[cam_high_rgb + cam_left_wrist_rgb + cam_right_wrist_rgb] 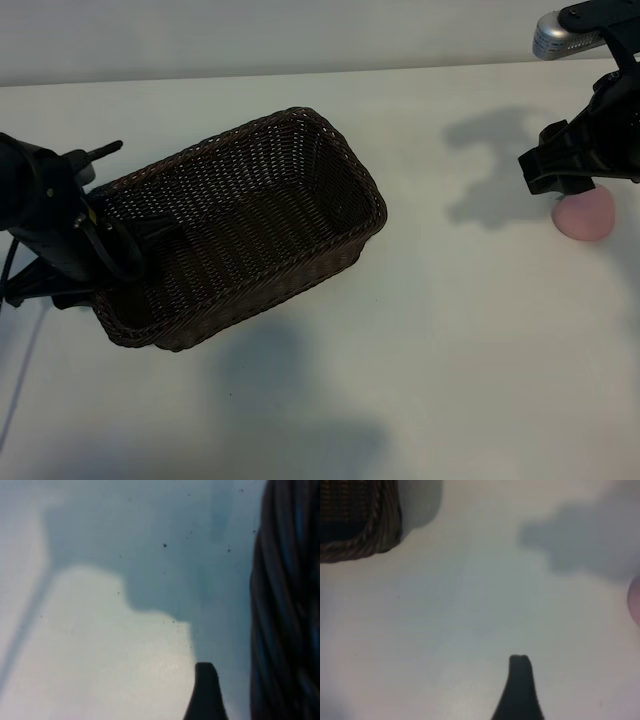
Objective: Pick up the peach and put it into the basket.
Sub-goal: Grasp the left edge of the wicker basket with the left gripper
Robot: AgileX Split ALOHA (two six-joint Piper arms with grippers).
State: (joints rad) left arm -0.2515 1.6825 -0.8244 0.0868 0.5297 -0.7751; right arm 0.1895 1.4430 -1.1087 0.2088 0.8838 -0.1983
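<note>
1. The peach (pixel 585 217) lies on the table (pixel 460 330) at 3 o'clock, well apart from the basket (pixel 330 140) at 9 o'clock.
2. My right fingers (pixel 560 180) hang high and to the side of the peach, spread and holding nothing. I should center them over it, go down, then close gently, because round fruit can roll away.
3. My left fingers (pixel 120 240) are spread too, at the basket's 9 o'clock rim; I should steady it there.
</note>
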